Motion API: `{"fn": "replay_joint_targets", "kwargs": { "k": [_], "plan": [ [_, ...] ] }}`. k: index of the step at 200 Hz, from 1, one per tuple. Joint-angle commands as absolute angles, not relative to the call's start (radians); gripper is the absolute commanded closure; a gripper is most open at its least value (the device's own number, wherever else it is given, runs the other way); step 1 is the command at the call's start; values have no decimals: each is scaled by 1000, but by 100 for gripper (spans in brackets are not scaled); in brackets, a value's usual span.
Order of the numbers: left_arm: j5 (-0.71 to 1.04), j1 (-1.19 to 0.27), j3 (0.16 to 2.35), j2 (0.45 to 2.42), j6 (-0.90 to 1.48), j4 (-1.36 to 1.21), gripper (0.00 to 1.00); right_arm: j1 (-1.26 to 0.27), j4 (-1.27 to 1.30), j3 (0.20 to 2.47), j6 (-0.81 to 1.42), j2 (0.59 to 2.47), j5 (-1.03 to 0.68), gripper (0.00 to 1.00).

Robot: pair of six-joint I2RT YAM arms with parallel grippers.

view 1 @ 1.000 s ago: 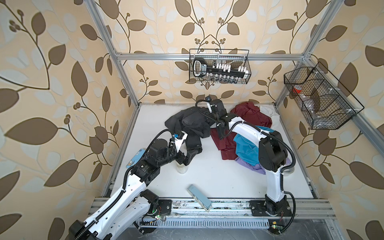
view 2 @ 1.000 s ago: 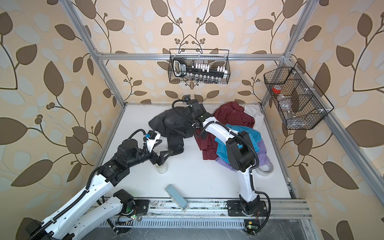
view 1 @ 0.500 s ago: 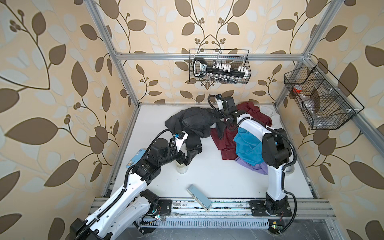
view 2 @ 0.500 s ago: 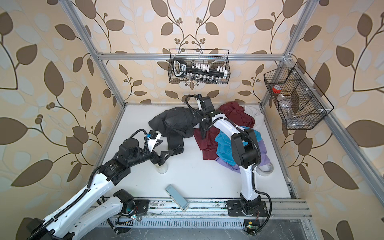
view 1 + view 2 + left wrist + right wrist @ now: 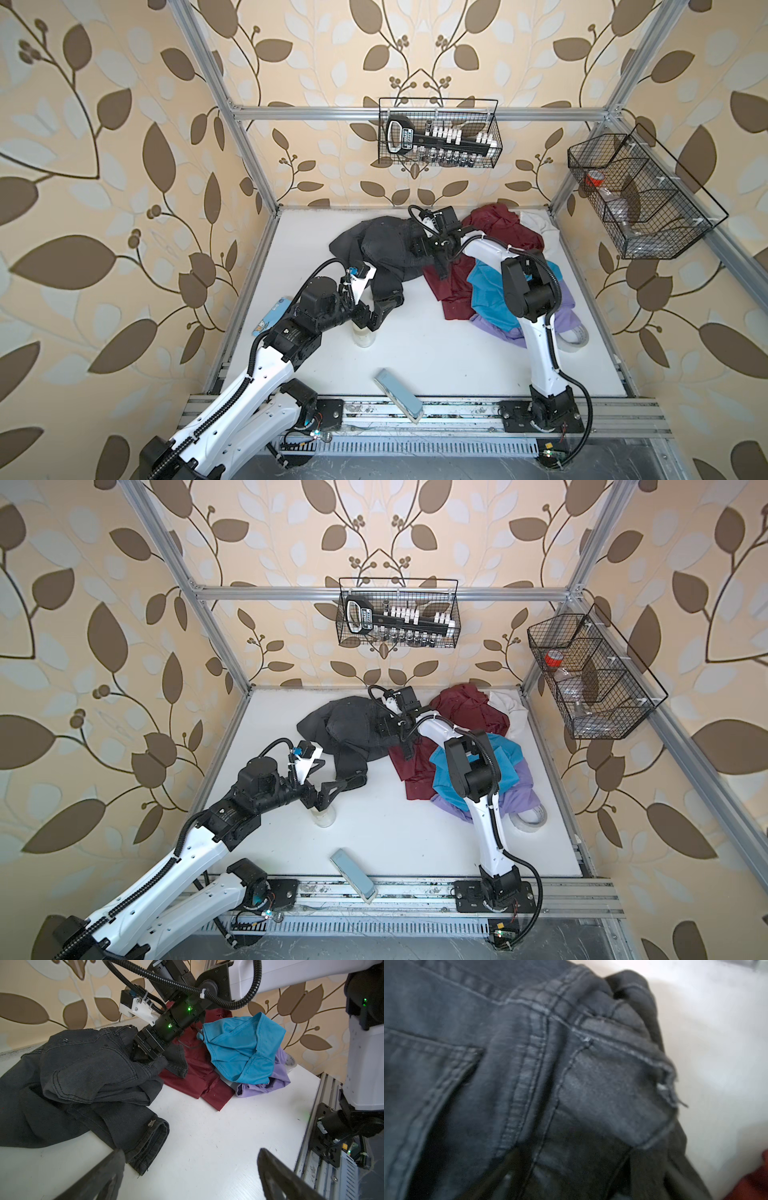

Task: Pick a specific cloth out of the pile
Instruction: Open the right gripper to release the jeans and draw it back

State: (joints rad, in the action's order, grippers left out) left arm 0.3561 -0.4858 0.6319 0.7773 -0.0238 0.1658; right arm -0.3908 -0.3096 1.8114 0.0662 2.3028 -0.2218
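I'm separating the charcoal jeans, which are lying on the worktop beside the pile. My right fingers are pressing into the denim, grip unclear. My left fingers are hanging open and probably needing the leg hem next.

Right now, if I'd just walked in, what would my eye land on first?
Probably the dark grey jeans sprawled at the back of the white table, with the right gripper pressed into them. Next, the bright pile of maroon, teal and lavender clothes beside them, and the left gripper standing open near a trouser leg's hem.
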Motion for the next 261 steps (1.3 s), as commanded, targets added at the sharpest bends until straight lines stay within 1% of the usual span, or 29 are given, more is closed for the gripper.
{"fn": "replay_joint_targets", "kwargs": {
  "k": [1,8,23,24,30,55,81,139,175,194,196,206,208,216,221,229,241,257,261],
  "plan": [
    [356,-496,626,775,-39,149,1,-400,-334,1860,101,2335,-339,49],
    [356,-497,626,775,-39,149,1,-402,-328,1865,110,2335,-347,61],
    [356,-497,627,773,-38,149,1,-409,-304,1867,124,2327,-357,79],
    [356,-496,626,772,-38,149,1,-411,-299,1868,124,2326,-357,84],
    [356,-496,627,772,-39,149,1,-415,-285,1867,134,2318,-359,100],
    [354,-497,626,770,-39,149,1,-450,-237,1882,163,2292,-389,100],
    [354,-496,624,765,-39,149,1,-503,-229,1960,193,2315,-403,100],
    [347,-498,622,753,-35,147,1,-570,-189,2180,343,2500,-423,100],
    [345,-498,621,752,-38,147,1,-578,-89,2180,446,2560,-456,100],
    [344,-500,622,750,-38,147,1,-579,-62,2172,466,2579,-471,100],
    [344,-500,621,750,-38,147,1,-578,-63,2172,466,2581,-472,97],
    [344,-500,622,750,-38,147,1,-579,-67,2168,456,2577,-471,75],
    [344,-500,621,750,-38,147,1,-579,-67,2167,452,2575,-472,72],
    [344,-500,622,750,-39,147,1,-579,-71,2155,436,2559,-471,46],
    [344,-500,623,749,-39,146,1,-579,-73,2144,429,2546,-465,35],
    [344,-501,622,750,-39,146,1,-580,-71,2121,414,2519,-453,26],
    [344,-500,622,748,-39,146,1,-579,-68,2086,391,2475,-430,16],
    [345,-501,623,748,-39,147,1,-579,-75,2043,361,2409,-390,8],
    [345,-501,623,749,-38,147,1,-578,-79,2034,352,2391,-378,1]
  ]
}}
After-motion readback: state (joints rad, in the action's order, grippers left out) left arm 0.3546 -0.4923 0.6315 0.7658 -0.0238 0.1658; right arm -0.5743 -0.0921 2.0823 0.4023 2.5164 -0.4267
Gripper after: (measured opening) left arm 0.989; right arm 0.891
